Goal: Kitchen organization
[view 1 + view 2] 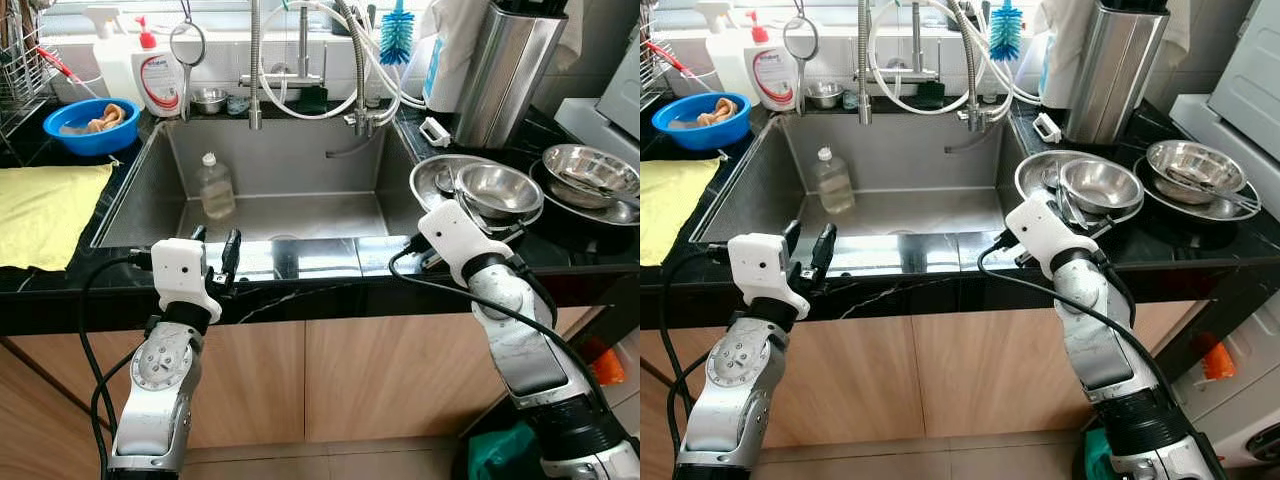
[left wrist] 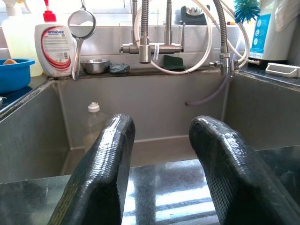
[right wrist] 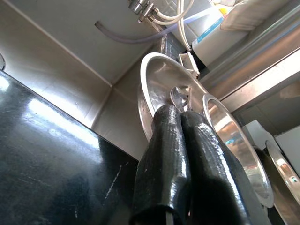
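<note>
Sink point(image 1: 150, 190) in black bench point(image 1: 300, 290), w/ part-full plastic bottle point(image 1: 215, 187) standing inside: light, slippery.
Steel plate point(image 1: 430, 180) and bowl point(image 1: 498, 189) on bench at right: stiff, thin, slick; probably best taken by the rim.
Right gripper point(image 3: 185, 126) fingers pressed together, at plate edge.
Left gripper point(image 2: 159, 154) fingers spread, over bench front, holding nothing.

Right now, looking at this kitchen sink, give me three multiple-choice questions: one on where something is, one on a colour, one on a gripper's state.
1. Where is the clear plastic bottle?
A. in the sink basin
B. on the yellow cloth
C. in the blue bowl

2. What colour is the bottle brush?
A. red
B. blue
C. green

3. How are the left gripper fingers?
A. shut on a bowl
B. shut, holding nothing
C. open

Answers: 1 A, it stands inside the basin; 2 B, blue bristles by the tap; 3 C, a wide gap shows between them.
</note>
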